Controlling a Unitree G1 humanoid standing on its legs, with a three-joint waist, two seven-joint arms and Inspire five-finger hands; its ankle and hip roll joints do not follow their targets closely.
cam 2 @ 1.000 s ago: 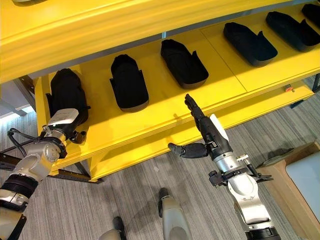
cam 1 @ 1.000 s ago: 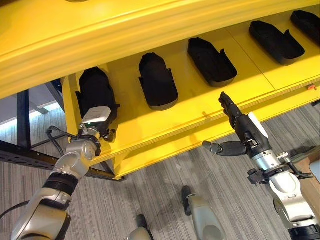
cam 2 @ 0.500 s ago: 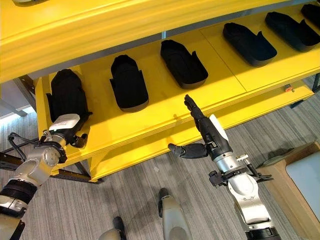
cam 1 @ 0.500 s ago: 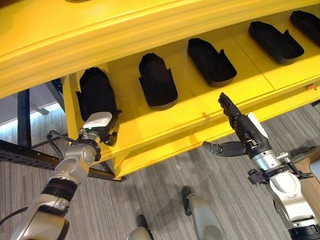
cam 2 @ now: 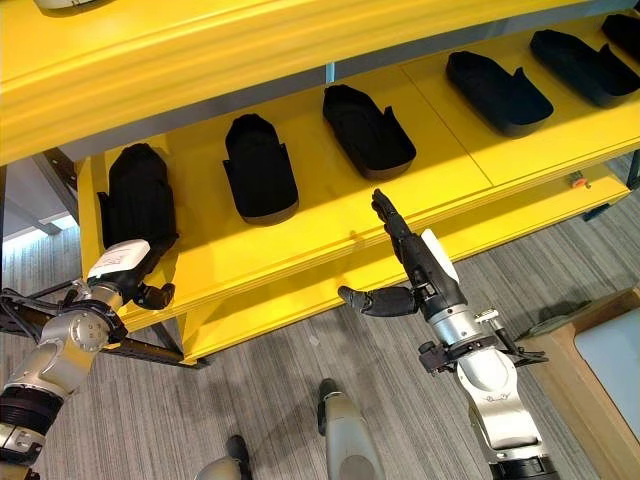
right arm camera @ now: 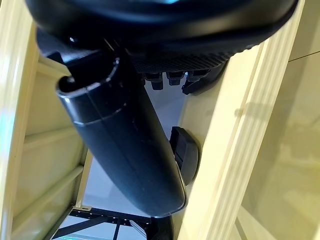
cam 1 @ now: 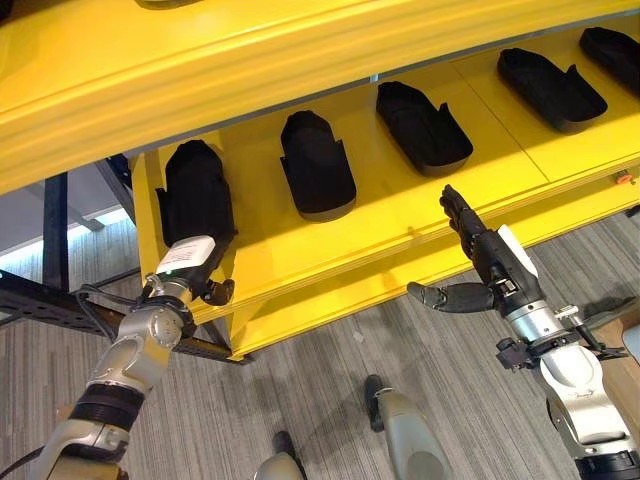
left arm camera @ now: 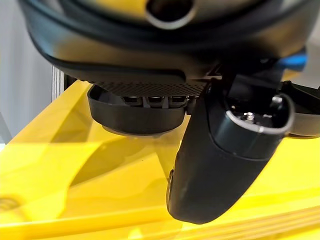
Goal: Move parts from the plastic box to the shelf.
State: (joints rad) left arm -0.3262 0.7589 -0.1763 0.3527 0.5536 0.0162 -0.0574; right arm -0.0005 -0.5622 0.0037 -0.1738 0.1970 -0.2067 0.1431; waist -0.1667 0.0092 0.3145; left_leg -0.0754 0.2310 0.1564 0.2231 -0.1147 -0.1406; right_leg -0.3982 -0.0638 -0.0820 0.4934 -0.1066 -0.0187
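Observation:
Several black moulded parts lie in a row on the yellow shelf (cam 1: 400,215). The leftmost part (cam 1: 195,195) lies near the shelf's left end. My left hand (cam 1: 183,262) hovers at the front edge just below that part, open with its fingers still over the part's near end, and its thumb (left arm camera: 220,165) points over the yellow board. Further right lie a second part (cam 1: 315,165) and a third part (cam 1: 422,125). My right hand (cam 1: 490,262) is in front of the shelf's front edge, open and empty, with straight fingers and the thumb (right arm camera: 125,150) spread aside.
A higher yellow board (cam 1: 250,70) overhangs the shelf. A dark metal frame (cam 1: 50,300) stands at the left. A wooden-edged surface (cam 2: 600,350) sits at the lower right. Grey carpet runs below the shelf.
My left hand has drawn back over the leftmost part towards the shelf's front edge, leaving the part on the shelf. The right hand has held still.

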